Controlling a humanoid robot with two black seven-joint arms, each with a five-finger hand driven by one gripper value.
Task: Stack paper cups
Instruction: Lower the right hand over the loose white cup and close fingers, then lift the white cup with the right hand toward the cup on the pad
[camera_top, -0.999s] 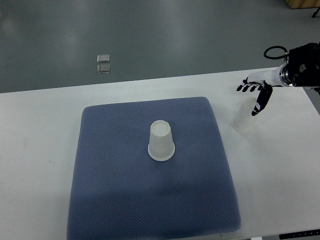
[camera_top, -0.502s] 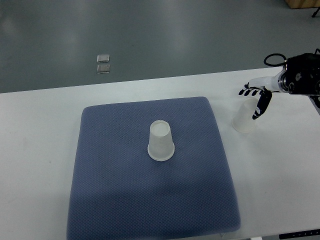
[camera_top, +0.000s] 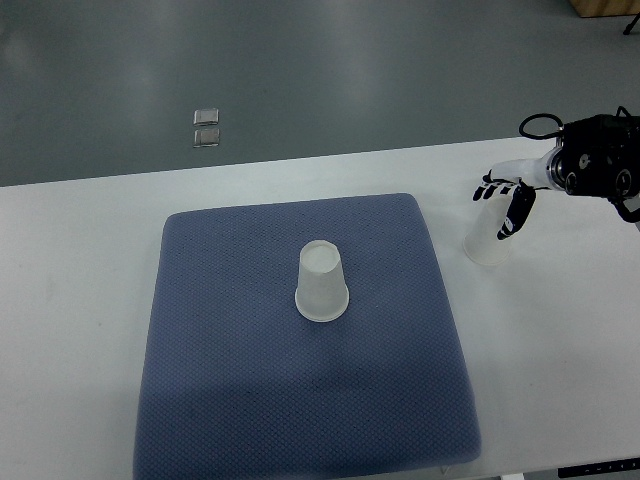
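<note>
One translucent paper cup (camera_top: 322, 283) stands upside down in the middle of the blue-grey mat (camera_top: 230, 380). A second cup (camera_top: 487, 240) stands upside down on the white table, just off the mat's right edge. My right hand (camera_top: 503, 201) reaches in from the right and hovers over the top of this second cup, fingers spread, thumb hanging down along the cup's right side. It holds nothing. The left arm does not show.
The white table (camera_top: 80, 260) runs across the picture, with grey floor behind its far edge. Two small square plates (camera_top: 207, 128) lie on the floor at the back left.
My right hand has shifted a little left and lower onto the top of the right cup, and the wrist has turned. Both cups stand where they were.
</note>
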